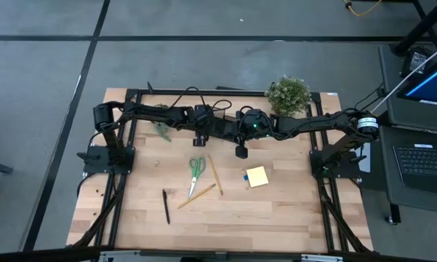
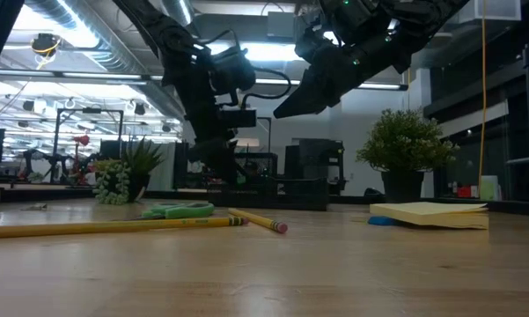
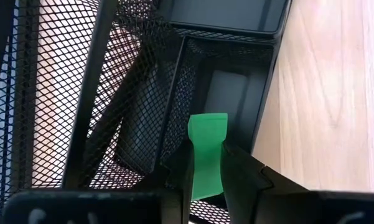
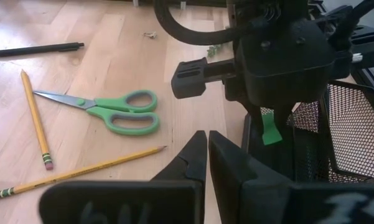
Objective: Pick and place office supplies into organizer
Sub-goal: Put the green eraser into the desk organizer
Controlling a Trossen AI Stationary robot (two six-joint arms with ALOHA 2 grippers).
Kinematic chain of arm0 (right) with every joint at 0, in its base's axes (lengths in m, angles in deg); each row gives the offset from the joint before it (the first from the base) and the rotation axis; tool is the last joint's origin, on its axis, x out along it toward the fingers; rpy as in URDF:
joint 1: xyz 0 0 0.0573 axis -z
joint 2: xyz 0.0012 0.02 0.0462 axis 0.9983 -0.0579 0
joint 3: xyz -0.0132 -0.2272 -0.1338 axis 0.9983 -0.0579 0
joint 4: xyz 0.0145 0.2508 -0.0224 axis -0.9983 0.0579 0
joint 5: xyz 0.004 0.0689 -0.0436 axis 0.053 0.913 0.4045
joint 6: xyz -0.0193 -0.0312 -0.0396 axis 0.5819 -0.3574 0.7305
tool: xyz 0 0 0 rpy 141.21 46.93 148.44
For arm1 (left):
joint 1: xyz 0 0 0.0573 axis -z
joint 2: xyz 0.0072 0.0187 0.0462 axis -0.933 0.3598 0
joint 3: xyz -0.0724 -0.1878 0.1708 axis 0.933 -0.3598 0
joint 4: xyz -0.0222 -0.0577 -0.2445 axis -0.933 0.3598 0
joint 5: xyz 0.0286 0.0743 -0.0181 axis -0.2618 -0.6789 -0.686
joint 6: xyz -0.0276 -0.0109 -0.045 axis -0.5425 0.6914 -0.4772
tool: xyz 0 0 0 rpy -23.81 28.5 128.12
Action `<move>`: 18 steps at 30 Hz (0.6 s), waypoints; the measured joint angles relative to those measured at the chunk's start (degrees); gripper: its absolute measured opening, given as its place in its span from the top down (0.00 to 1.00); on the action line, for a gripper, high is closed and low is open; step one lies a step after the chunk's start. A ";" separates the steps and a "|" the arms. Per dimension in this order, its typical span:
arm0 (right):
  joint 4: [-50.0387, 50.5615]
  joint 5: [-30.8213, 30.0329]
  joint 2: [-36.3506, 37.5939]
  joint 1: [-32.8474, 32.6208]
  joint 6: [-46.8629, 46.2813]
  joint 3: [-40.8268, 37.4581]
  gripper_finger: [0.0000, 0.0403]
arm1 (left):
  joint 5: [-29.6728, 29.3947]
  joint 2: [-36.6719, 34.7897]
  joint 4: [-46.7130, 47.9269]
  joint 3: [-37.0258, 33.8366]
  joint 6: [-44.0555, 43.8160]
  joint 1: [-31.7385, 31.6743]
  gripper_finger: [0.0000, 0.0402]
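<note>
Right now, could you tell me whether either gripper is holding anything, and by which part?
The left gripper pinches a small green piece by its upper part, above the organizer. The right gripper is shut and holds nothing.

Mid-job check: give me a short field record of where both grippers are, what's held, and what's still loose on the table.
left gripper: over the organizer, shut on a green piece
right gripper: beside the left arm, above the table, shut, holding nothing
organizer position: back middle of the table, under the arms
scissors: loose on the table, green handles
pencils: two, loose, next to the scissors
pen: loose, front left
sticky-note pad: loose, right of the pencils, small blue piece beside it
plant: back edge
</note>
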 joint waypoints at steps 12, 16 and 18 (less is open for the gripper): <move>0.01 0.00 0.00 0.00 -0.02 0.00 0.95 | 0.17 0.00 0.01 0.00 -0.02 0.11 0.78; 0.02 0.00 0.02 0.00 -0.02 0.00 0.95 | 0.04 -0.04 0.03 0.00 0.00 0.22 0.75; 0.02 0.00 0.01 0.00 -0.03 0.00 0.95 | 0.02 -0.09 -0.02 0.00 0.00 0.22 0.74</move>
